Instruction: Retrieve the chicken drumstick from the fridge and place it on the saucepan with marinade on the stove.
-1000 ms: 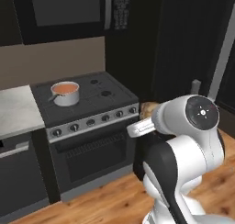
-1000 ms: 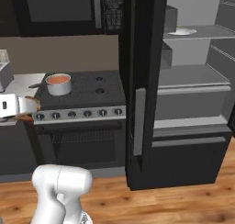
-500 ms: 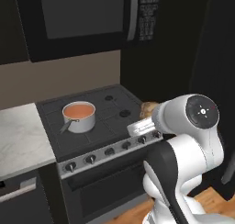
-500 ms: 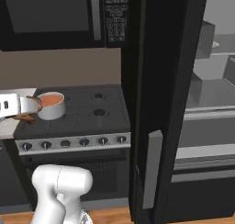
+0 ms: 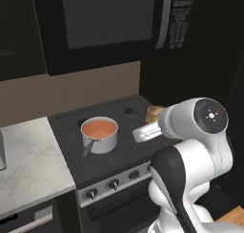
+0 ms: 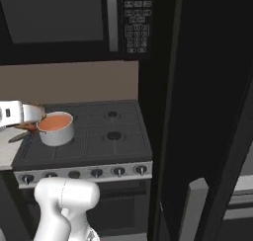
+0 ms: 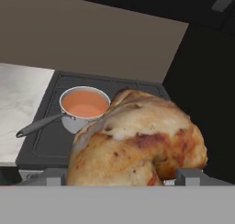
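Note:
My gripper [image 7: 120, 178] is shut on the chicken drumstick [image 7: 137, 139], a golden-brown piece that bulges up between the two fingertips [image 7: 51, 176]. In the left base view the drumstick [image 5: 153, 113] hangs over the right half of the stove [image 5: 81, 167], a little right of the saucepan with marinade [image 5: 99, 132]. The right base view has the drumstick [image 6: 36, 111] just left of and above the saucepan [image 6: 57, 128]. The steel pan [image 7: 85, 105] holds orange-red liquid and its long handle points toward the stove's front. The fridge door [image 6: 197, 116] stands open as a black slab on the right.
A black microwave [image 5: 109, 22] with a keypad [image 6: 133, 22] hangs above the stove. A pale marble counter [image 5: 28, 165] adjoins the stove on the left. Silver-black knobs [image 6: 96, 173] line the stove front. The right-hand burners [image 6: 113, 135] carry nothing.
The whole picture has shifted: the base has driven closer to the stove, which now looks larger, and the fridge shelves have left the view. The drumstick stays in the gripper.

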You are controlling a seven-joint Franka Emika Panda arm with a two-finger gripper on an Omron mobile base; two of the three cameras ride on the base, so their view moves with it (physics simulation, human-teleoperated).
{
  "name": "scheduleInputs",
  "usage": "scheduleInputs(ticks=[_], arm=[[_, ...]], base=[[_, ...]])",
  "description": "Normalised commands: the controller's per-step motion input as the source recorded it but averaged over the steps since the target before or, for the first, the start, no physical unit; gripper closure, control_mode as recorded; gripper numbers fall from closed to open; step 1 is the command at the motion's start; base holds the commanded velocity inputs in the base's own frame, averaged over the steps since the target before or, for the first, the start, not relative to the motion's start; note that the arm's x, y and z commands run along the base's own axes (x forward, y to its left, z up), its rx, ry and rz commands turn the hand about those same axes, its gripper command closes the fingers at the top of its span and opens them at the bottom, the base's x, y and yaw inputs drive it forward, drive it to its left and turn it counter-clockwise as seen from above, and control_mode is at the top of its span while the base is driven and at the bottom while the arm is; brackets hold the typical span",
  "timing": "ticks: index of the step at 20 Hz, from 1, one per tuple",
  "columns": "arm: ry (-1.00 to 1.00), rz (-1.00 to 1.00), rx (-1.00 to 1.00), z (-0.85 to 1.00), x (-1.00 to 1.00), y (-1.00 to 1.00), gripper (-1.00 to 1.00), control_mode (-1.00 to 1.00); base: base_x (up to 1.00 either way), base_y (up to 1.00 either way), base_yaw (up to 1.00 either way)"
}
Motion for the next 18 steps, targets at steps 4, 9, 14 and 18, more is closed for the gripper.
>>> scheduleInputs(ticks=[4, 9, 14, 18], arm=[[0.0, 0.0, 0.0, 0.0, 0.0, 0.0, 1.0, 1.0], [0.0, 0.0, 0.0, 0.0, 0.0, 0.0, 1.0, 1.0], [0.01, 0.0, 0.0, 0.0, 0.0, 0.01, 1.0, -1.0], [0.06, 0.0, 0.03, 0.0, 0.32, 0.0, 1.0, -1.0]], base=[[0.14, 0.49, 0.07], [0.0, 0.59, 0.1], [0.0, 0.1, 0.03], [0.0, 0.0, 0.0]])
